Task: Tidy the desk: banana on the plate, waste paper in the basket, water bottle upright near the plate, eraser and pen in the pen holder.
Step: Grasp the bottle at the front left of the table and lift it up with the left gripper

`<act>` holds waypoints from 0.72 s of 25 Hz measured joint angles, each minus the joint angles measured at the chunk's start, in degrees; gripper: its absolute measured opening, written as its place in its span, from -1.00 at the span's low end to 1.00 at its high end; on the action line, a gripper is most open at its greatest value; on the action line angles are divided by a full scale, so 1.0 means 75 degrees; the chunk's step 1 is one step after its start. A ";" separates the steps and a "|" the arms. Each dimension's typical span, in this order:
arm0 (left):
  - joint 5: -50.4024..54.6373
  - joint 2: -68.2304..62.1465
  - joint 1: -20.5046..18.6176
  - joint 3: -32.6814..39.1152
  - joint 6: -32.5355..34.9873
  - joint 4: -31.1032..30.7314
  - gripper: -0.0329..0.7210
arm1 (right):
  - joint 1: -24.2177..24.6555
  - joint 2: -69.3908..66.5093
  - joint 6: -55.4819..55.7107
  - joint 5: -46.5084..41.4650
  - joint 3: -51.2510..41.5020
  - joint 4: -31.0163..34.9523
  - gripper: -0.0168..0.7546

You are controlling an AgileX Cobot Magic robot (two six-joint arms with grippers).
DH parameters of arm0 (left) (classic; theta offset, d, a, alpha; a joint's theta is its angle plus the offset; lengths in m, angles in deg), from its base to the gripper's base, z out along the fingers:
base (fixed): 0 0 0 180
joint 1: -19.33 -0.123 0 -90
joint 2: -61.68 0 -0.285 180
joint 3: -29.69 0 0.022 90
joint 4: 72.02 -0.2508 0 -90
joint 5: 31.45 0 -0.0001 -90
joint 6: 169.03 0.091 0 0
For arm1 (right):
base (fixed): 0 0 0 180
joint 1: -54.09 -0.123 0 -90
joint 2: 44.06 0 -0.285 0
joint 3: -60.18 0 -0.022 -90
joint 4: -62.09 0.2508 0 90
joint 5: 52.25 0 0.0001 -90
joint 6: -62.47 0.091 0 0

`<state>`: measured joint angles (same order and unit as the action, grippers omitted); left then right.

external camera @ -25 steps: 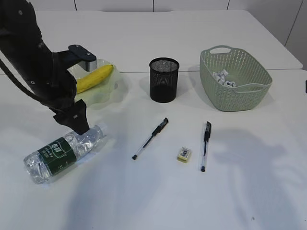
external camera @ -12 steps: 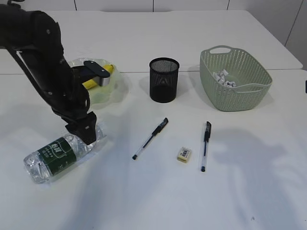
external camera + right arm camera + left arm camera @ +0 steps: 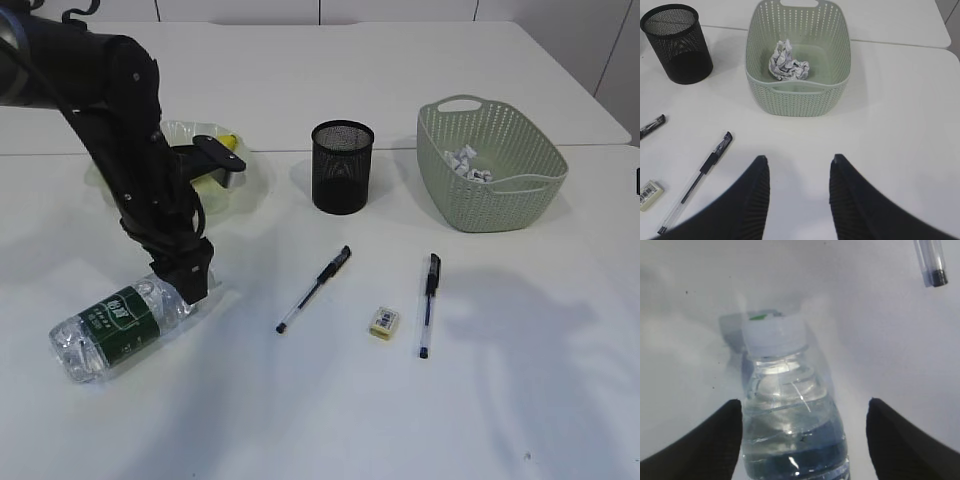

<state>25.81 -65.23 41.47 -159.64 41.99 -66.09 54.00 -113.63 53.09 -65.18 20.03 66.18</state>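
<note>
Clear plastic, the bottle point(image 3: 790, 415) lies on its side between the wide-spread jaws of the left gripper point(image 3: 802, 440), cap point(image 3: 774, 334) pointing away beyond the fingertips; neither finger visibly presses it. The right gripper point(image 3: 797, 195) hangs with jaws partly apart, holding nothing; ahead of them sits the basket point(image 3: 798, 95) with crumpled paper point(image 3: 786, 62), the holder point(image 3: 677, 42) ahead-left, a pen point(image 3: 695, 182) and the eraser point(image 3: 649, 194) leftward.

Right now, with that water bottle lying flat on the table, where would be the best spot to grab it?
Probably the clear shoulder just below the white cap, from above, fingers either side. The water bottle lies on its side with its cap toward the left gripper, whose open jaws already straddle that narrower part. Gripping near the cap should make tipping it upright easier.
</note>
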 joint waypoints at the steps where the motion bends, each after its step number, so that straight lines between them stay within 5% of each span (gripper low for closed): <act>1: 0.0005 0.0000 0.0000 0.0000 0.0000 0.0000 0.55 | 0.0000 0.0000 0.0000 0.0000 0.0000 0.0000 -0.17; 18: 0.0111 -0.0307 0.0000 -0.0035 -0.0029 -0.0239 0.55 | 0.0000 0.0000 0.0000 0.0000 0.0000 0.0000 -0.17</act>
<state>26.65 -67.53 41.47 -159.90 41.78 -67.88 54.00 -113.63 53.09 -65.18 20.03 66.18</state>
